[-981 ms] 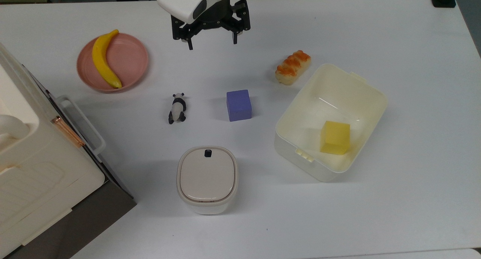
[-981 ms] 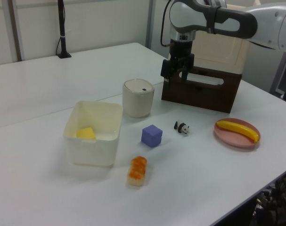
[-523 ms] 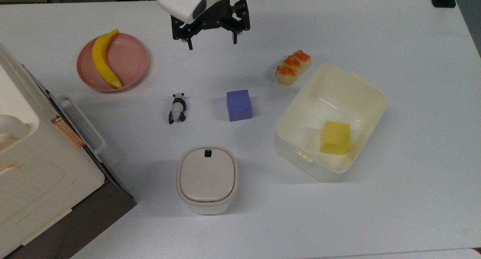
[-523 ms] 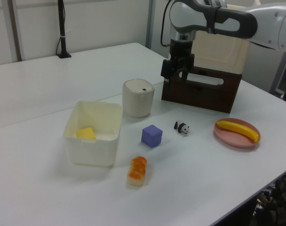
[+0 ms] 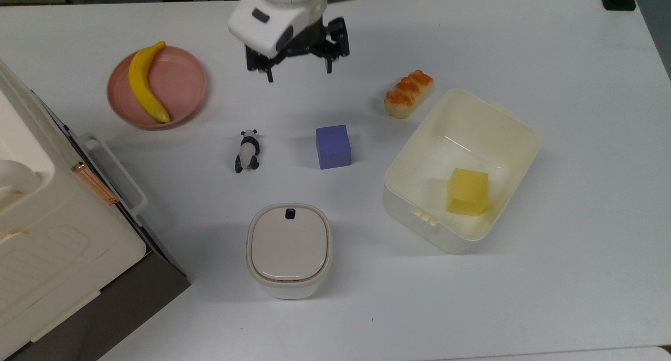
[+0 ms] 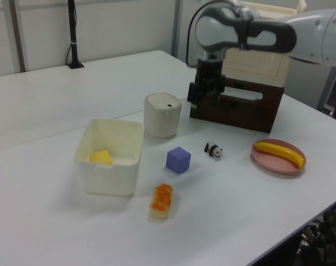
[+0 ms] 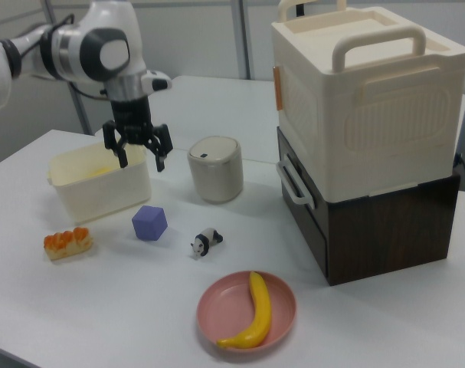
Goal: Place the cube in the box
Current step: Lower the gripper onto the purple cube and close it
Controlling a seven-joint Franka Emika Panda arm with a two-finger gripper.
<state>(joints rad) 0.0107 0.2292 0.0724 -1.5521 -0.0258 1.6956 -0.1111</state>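
Cube (image 5: 333,146): one, matte purple-blue, plain faces, on the white table (image 5: 524,46) between the panda toy (image 5: 247,151) and the box
Box (image 5: 419,204): one cream plastic tub, rounded corners, lidless, holding one yellow block (image 5: 467,192)
Gripper (image 5: 299,73): black fingers spread apart, empty, raised off the table, apart from the cube
Others: one lidded round-cornered pot (image 5: 289,248), one glazed bun (image 5: 408,93)

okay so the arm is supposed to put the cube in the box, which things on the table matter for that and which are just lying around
For the job:
cube
box
hand, open, empty

Lying about:
yellow block, already in the box
bread
panda
banana on pink plate
lidded container
big case
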